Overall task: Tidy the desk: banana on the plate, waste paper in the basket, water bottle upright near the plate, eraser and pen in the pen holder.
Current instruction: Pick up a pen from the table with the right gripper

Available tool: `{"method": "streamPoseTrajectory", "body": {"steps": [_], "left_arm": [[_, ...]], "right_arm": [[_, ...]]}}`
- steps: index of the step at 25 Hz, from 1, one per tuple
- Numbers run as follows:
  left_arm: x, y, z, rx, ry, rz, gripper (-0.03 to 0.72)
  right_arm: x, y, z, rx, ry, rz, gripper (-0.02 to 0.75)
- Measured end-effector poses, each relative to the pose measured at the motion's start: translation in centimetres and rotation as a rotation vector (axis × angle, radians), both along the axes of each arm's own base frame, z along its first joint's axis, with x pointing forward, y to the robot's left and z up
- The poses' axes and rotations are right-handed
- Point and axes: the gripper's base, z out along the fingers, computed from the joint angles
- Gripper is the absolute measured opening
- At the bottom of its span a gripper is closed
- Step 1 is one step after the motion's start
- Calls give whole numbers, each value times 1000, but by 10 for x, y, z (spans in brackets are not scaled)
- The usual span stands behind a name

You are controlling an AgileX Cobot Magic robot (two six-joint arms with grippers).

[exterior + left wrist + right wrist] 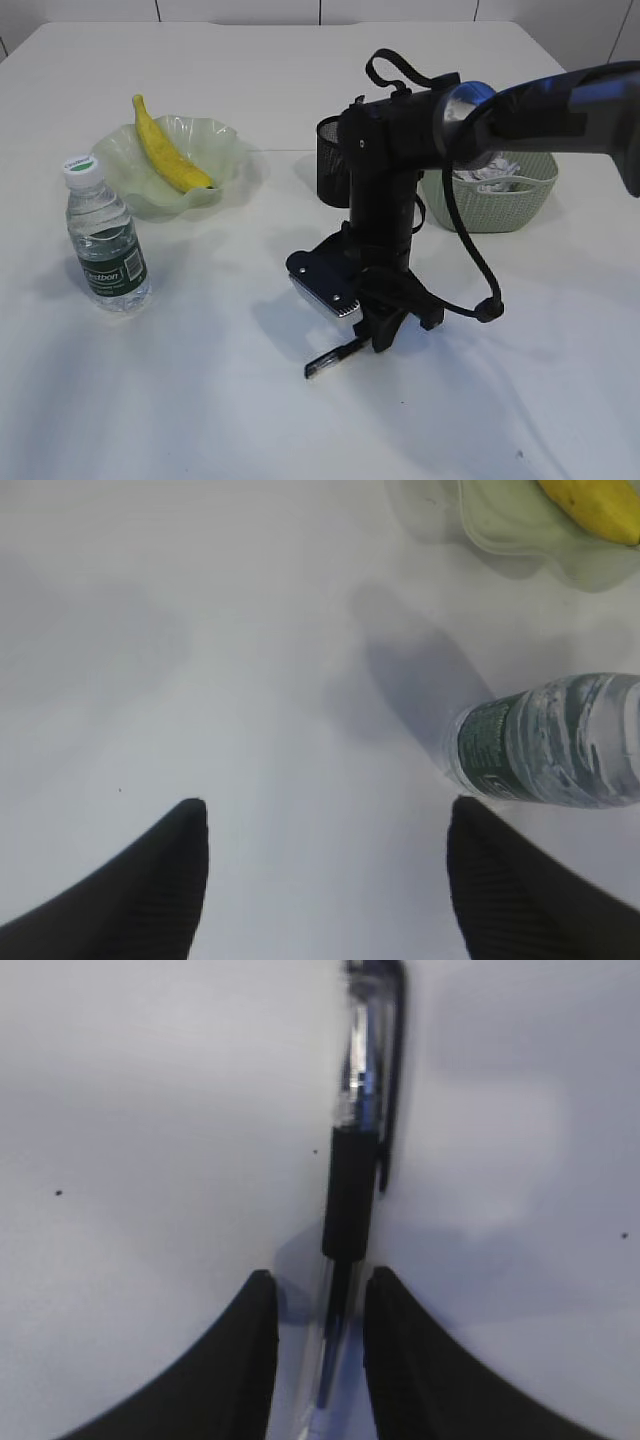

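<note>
The banana lies in the pale green plate at the left. The water bottle stands upright in front of the plate. The black mesh pen holder stands behind the right arm. My right gripper is low over the table and closing on the tip end of the black pen; the pen runs forward from between the fingers. My left gripper is open and empty over bare table, the bottle just beyond its right finger. The eraser is not in view.
A green woven basket with crumpled waste paper in it stands at the right behind the arm. The left wrist view shows the plate and banana at the top right.
</note>
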Motion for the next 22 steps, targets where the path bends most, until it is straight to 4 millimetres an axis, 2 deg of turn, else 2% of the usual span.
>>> {"method": "streamPoseTrajectory", "body": {"steps": [12, 18, 22], "left_arm": [[8, 2, -13, 5, 39, -3, 528], [9, 3, -15, 5, 40, -2, 528], [9, 3, -14, 5, 38, -2, 528]], "right_arm": [[-2, 3, -1, -16, -1, -35, 216], [-3, 4, -2, -24, 2, -110, 86], [-3, 4, -2, -31, 3, -172, 67]]}}
